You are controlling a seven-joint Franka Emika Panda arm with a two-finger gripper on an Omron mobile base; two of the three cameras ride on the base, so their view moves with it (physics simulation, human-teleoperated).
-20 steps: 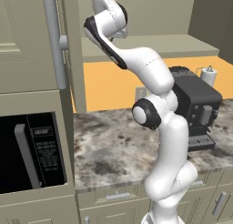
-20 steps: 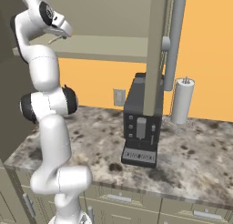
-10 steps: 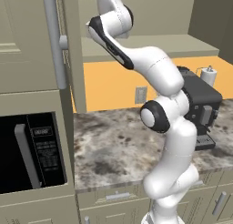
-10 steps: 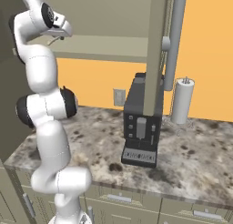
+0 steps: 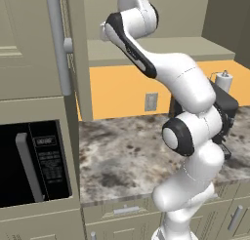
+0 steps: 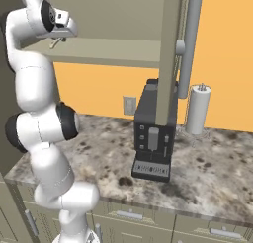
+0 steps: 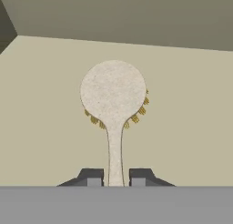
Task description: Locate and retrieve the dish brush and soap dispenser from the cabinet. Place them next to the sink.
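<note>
Up at the open cabinet [image 6: 123, 20], the tool [image 7: 115, 177] is clenched on the dish brush [image 7: 113, 100] by its stem, round head pointing away.

We are in a kitchen. A speckled stone counter [image 5: 127, 156] runs over drawer fronts [image 6: 128, 216], with a black microwave [image 5: 34, 161] built into tall beige cabinetry at the left. On the counter stand a dark coffee machine [image 6: 154, 133] and a paper-towel roll [image 6: 198, 110]. The wall [image 5: 122, 95] behind is orange with an outlet [image 5: 151, 102], and an upper cabinet [image 6: 123, 20] with long grey bar handles [image 5: 57, 44] hangs above.
</note>
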